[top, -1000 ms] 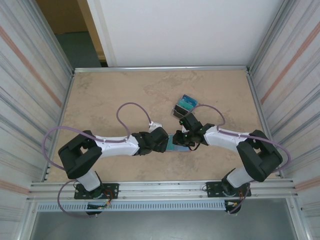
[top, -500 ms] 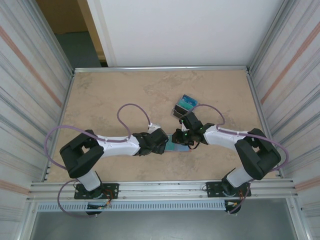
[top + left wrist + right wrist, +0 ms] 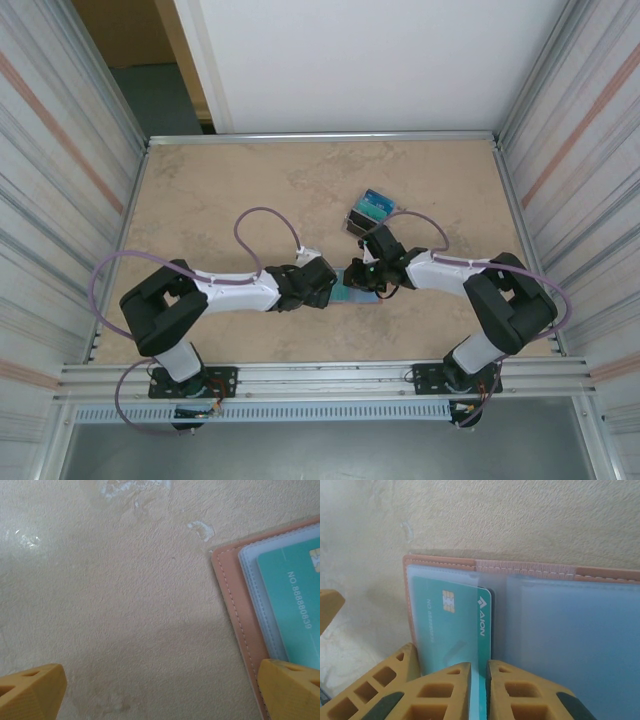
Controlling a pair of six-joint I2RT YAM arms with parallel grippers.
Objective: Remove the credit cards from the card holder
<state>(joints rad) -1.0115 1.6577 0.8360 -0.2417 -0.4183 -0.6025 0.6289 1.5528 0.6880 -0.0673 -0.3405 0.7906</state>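
The pink card holder (image 3: 357,294) lies open on the table between both grippers. A teal credit card (image 3: 455,625) with a chip sits in the clear sleeve of its left half, next to the pink rim (image 3: 520,567). My right gripper (image 3: 479,680) is nearly shut on that card's near edge, and the card stands between the yellow fingertips. In the left wrist view the card holder (image 3: 232,600) and credit card (image 3: 295,610) lie at the right. My left gripper (image 3: 160,690) is wide open over bare table, and its right finger (image 3: 290,687) rests on the holder's edge.
A clear plastic box with a blue-teal top (image 3: 368,211) stands just behind the right gripper (image 3: 362,280). The left gripper (image 3: 333,286) is close against the holder from the left. Metal walls close in the table on both sides.
The right gripper's jaws have drawn a little closer together on the card's edge. Both arms have hardly moved, and the left gripper has stayed wide open.
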